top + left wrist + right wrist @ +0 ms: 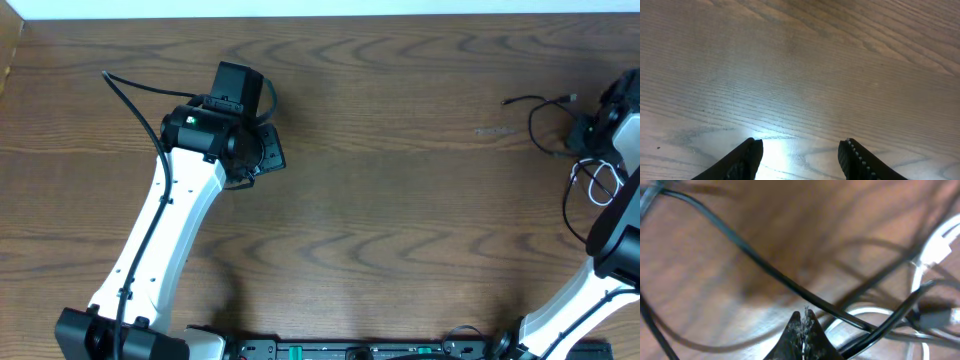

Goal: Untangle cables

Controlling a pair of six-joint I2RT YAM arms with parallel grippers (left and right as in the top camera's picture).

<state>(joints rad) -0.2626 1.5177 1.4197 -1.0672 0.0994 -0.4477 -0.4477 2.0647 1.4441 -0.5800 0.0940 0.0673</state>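
Observation:
The cables lie in a tangle at the far right of the table. A thin black cable (pixel 537 118) loops out to the left with a metal-tipped plug, and a short white cable (pixel 598 181) curls beside it. My right gripper (pixel 588 135) is low over this tangle. In the right wrist view its jaws (pixel 805 314) are shut, tips together, with a black cable (pixel 765 267) crossing just beyond them and the white cable (pixel 935 250) at the right. I see nothing held between the jaws. My left gripper (pixel 266 150) (pixel 800 145) is open and empty over bare wood, far from the cables.
The wooden table's (pixel 400 200) far edge meets a white wall at the top. A thicker black wire (pixel 130 95) runs along my left arm. The arm bases and a black rail (pixel 350 350) sit at the front edge.

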